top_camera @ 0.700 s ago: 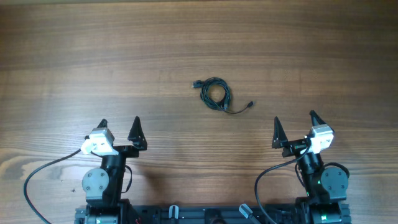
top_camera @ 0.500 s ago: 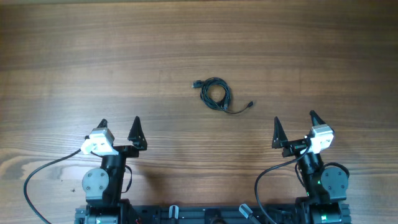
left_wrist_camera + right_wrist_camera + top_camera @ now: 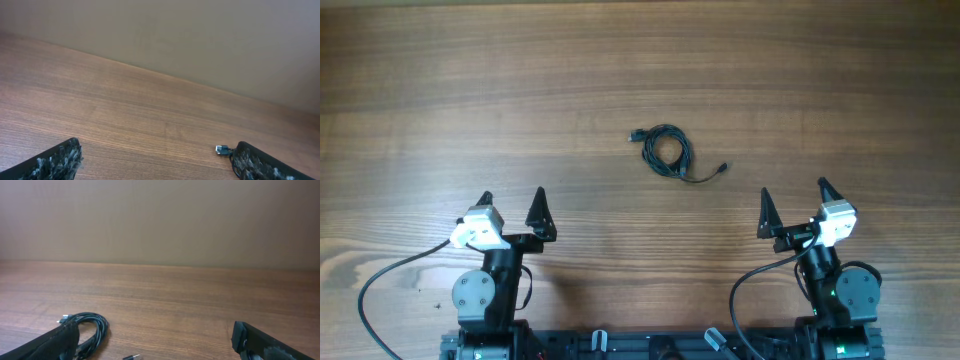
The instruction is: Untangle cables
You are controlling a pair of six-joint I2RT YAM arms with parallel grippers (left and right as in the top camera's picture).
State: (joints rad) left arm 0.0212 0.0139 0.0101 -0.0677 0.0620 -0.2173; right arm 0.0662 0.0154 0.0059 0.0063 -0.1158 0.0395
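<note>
The cables (image 3: 667, 150) are thin black wires coiled in a small bundle on the wooden table (image 3: 640, 80), with one plug end at the left and a loose tail with a plug (image 3: 722, 167) at the right. The bundle also shows at the lower left of the right wrist view (image 3: 92, 327), and one plug shows in the left wrist view (image 3: 223, 149). My left gripper (image 3: 512, 198) is open and empty, near the front left, well apart from the bundle. My right gripper (image 3: 794, 190) is open and empty at the front right.
Thicker black arm cables (image 3: 380, 290) trail from both arm bases at the table's front edge. A plain wall (image 3: 160, 220) stands beyond the table's far edge.
</note>
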